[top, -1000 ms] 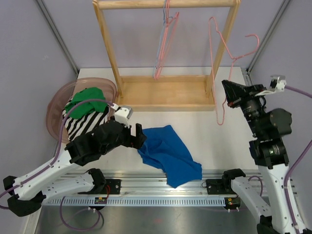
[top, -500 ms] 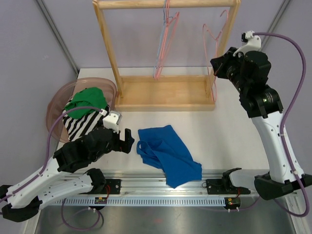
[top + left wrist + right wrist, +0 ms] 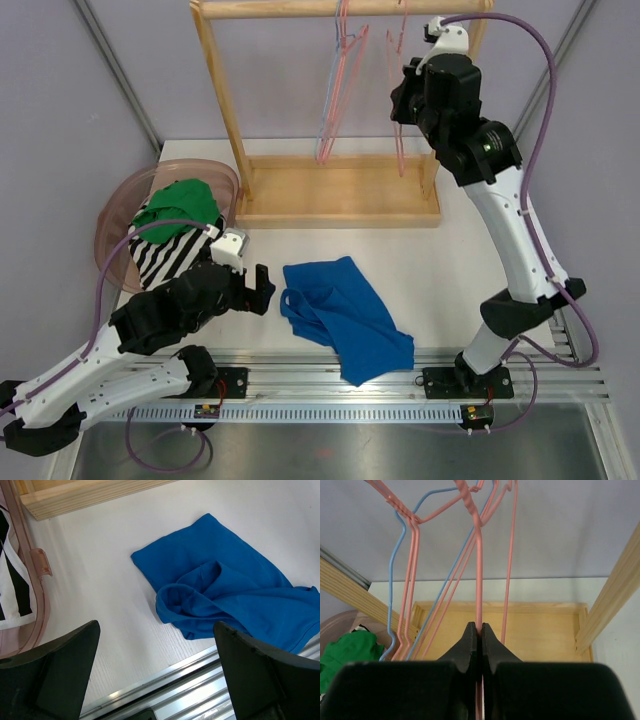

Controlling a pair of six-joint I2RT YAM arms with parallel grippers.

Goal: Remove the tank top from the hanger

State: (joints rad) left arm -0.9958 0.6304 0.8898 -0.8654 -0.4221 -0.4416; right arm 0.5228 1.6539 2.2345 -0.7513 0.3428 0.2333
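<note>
While the right gripper [image 3: 479, 636] pinches a hanger [image 3: 479, 570], the tank top [image 3: 345, 315] lies near the front edge beside the spread left gripper [image 3: 266, 288].

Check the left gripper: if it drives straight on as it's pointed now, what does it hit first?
Most likely the blue tank top, at its bunched near edge. The left gripper, jaws open, points at it with only bare table between. Depth is unclear, so it might touch the table first.
</note>
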